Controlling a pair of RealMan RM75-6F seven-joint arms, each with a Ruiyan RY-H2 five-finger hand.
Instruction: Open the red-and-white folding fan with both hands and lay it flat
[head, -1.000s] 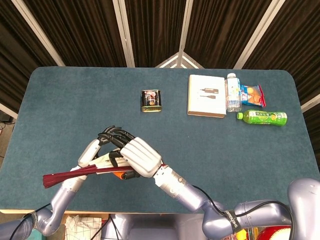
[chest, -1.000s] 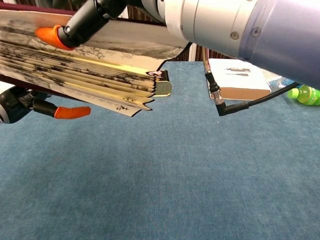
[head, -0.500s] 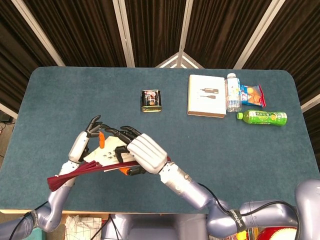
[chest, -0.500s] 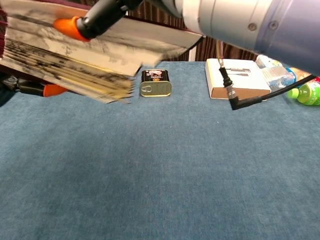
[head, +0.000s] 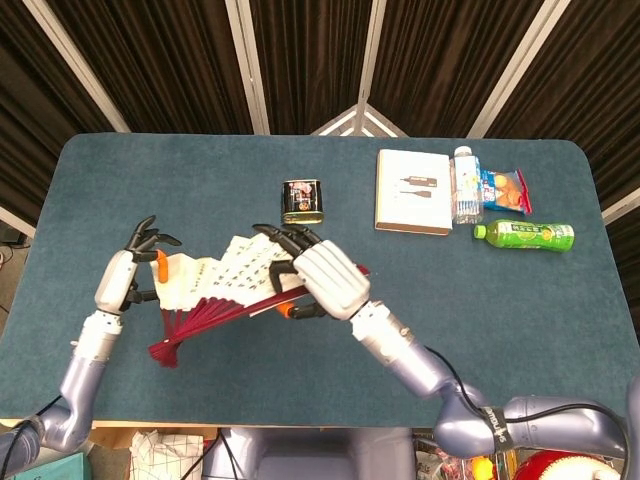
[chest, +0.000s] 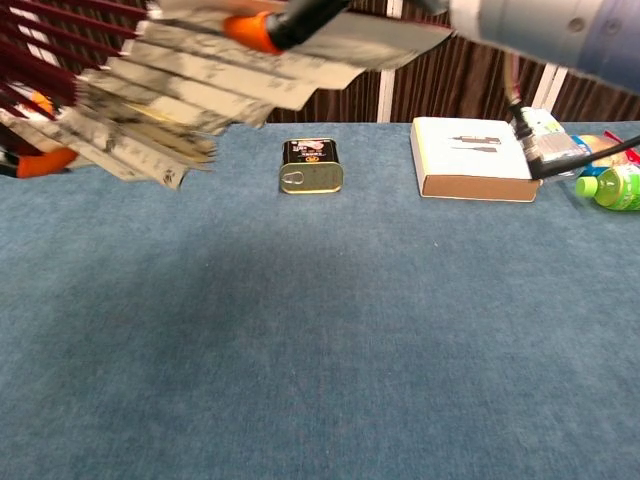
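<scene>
The red-and-white folding fan (head: 225, 275) is held above the table, spread about halfway, its white leaf fanning up and its red ribs meeting at the pivot at lower left. My left hand (head: 128, 275) pinches the fan's left end, its other fingers pointing up. My right hand (head: 328, 282) grips the fan's right end from above. In the chest view the fan (chest: 180, 90) fills the upper left, seen from below. An orange fingertip of the right hand (chest: 252, 28) presses on its top fold.
A small dark tin can (head: 302, 200) stands behind the fan. At the back right lie a white box (head: 413, 190), a clear water bottle (head: 465, 183), a snack bag (head: 503, 190) and a green bottle (head: 525, 235). The blue table (head: 480, 320) carries all of these.
The fan has spread much wider. My left hand has moved left with its end, and my right hand has moved right and towards the back with the other.
</scene>
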